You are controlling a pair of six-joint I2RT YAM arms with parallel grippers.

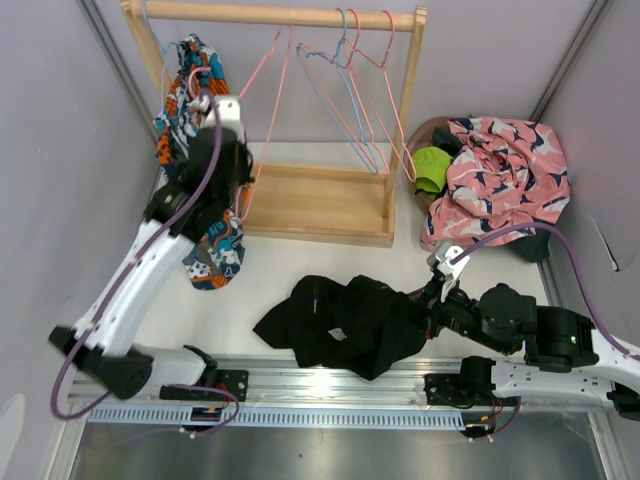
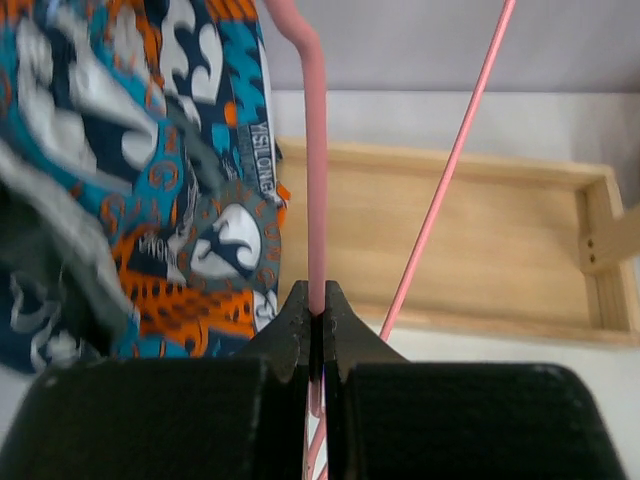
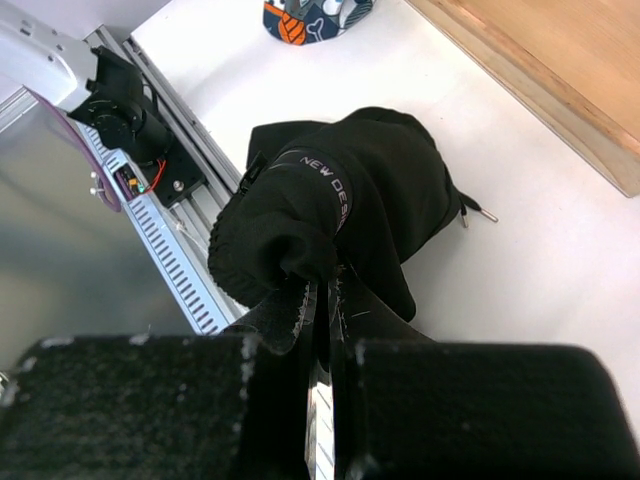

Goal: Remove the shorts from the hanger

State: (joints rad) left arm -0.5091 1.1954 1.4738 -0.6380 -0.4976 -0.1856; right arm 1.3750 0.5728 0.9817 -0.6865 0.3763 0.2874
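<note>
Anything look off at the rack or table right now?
No. The left gripper is shut on the wire of a pink hanger rather than fabric, with the multicolour shorts hanging bunched beside it at the left end of the rack. The black shorts, pinched by the right gripper, hang above the near edge of the table.

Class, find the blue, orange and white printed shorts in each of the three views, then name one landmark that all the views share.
Top view: the printed shorts are at the far left, upper to middle.
Left wrist view: the printed shorts fill the left half.
Right wrist view: a small piece of the printed shorts is at the top edge.
Shared landmark: the wooden rack base.
</note>
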